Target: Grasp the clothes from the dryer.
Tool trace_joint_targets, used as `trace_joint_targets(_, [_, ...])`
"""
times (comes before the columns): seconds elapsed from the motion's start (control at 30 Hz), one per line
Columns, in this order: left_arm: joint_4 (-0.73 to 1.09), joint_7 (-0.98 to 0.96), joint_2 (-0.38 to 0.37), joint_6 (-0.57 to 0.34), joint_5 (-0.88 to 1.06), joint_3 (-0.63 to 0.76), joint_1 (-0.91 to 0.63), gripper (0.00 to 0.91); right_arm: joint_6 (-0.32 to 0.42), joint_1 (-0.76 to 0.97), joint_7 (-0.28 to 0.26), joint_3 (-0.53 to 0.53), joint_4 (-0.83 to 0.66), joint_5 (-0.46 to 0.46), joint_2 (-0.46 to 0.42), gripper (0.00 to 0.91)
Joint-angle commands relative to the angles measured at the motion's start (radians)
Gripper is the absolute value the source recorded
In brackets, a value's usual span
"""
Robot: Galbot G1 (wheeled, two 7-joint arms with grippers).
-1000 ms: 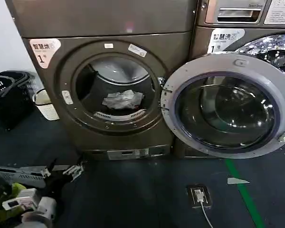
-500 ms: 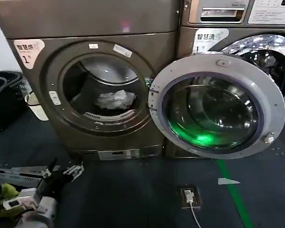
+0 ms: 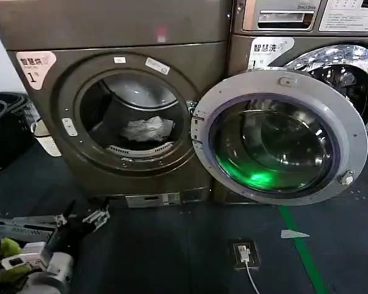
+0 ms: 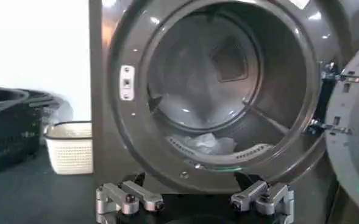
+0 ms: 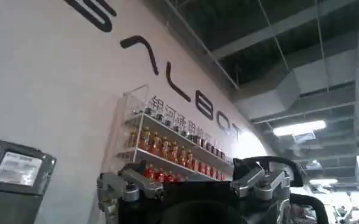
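In the head view, the left pincer (image 3: 80, 222) is seen low at the lower left, over the dark floor and short of the dryer (image 3: 116, 92). Its fingers are spread apart, with nothing held. The clothes (image 3: 147, 128) lie ahead of this pincer, higher up and off to its right, on the bottom of the drum just behind the lip of the round opening. The bundle is wider than it is tall, so its long axis is judged to run across the opening, side to side as met from the pincer. The door (image 3: 281, 136) is swung fully open further to the right, well clear of the line between pincer and bundle.

In the left wrist view, the two silver fingers (image 4: 129, 198) of the left pincer (image 4: 194, 199) are seen released, and the opening is framed straight ahead and above them. The clothes (image 4: 208, 143) are seen above the gap between the fingers, slightly toward the hinge side, deeper than the lip. A white basket (image 4: 69, 146) stands beside the machine, apart from the path.

In the right wrist view, the right pincer (image 5: 194, 187) is pointed up at a wall and ceiling, fingers apart and empty. The left arm is judged the nearer; a forward and upward reach into the opening is called for.
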Motion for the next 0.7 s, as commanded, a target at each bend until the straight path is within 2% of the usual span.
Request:
trace_joint_targets(0.03, [-0.001,0.001,0.003,-0.001,-0.001,0.003,-0.002,0.907,0.000,-0.002,0.004,0.001,0.003,0.007,0.001,0.907])
trace_joint_targets(0.7, [0.003,0.002,0.017,0.000,0.000,0.027,-0.015,0.907,-0.006,-0.015,0.016,0.006,0.034,0.005,0.015,0.907])
